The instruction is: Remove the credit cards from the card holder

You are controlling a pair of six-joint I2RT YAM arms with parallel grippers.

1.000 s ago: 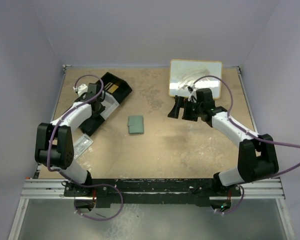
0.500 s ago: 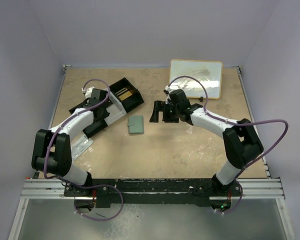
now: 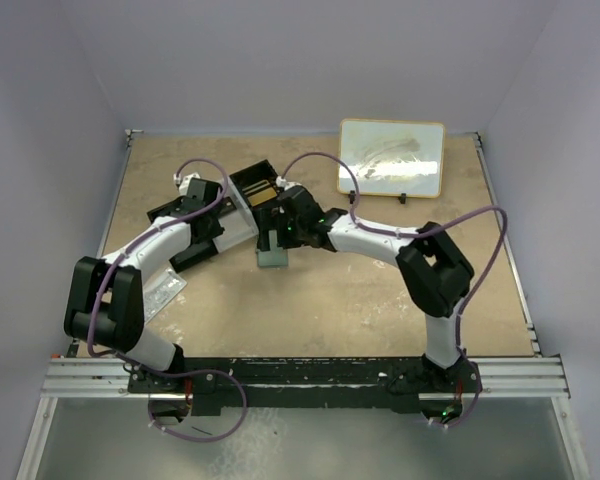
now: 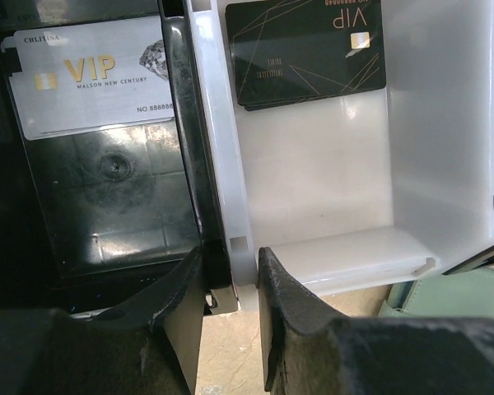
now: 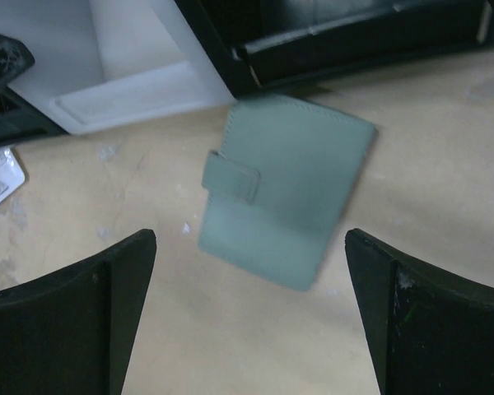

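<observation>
The right gripper [image 5: 249, 240], jaws spread wide, hovers over the closed grey-green card holder [image 5: 292, 193] lying left of the tabletop's [image 3: 380, 300] centre, just beside the black-and-white tray [image 4: 313, 181], whose dividing wall the left gripper [image 4: 230, 267] pinches.

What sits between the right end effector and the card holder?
Nothing. In the right wrist view the open right end effector frames the closed card holder, with the black-and-white tray right beside it.

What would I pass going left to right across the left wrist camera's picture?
Silver card → tray divider → black card → wallet corner.
</observation>
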